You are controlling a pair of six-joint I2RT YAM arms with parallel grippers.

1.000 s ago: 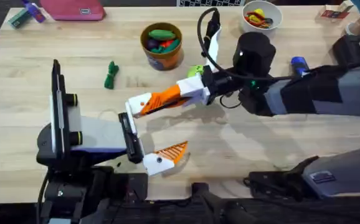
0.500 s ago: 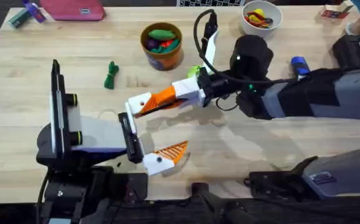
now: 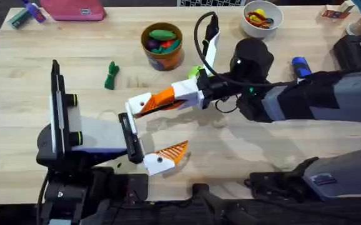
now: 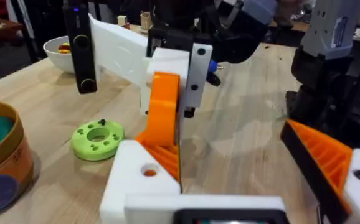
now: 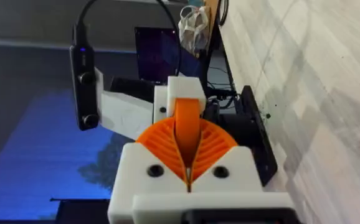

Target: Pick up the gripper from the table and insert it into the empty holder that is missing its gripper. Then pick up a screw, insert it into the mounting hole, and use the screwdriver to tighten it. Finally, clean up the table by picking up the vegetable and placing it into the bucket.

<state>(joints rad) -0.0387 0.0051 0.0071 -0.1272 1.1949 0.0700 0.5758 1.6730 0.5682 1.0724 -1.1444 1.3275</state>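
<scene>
Clamping the gripper between 2 closed orange pads: right gripper, reaching across the table middle toward the left arm. Gripper long axis roughly level, running along the right fingers, tip aimed at the empty holder; touching or just short, cannot tell. Left gripper spread wide, holding nothing, 1 finger with orange pad, the other the bare white holder. Vegetable lying on the table left of the bucket. Screwdriver far right.
</scene>
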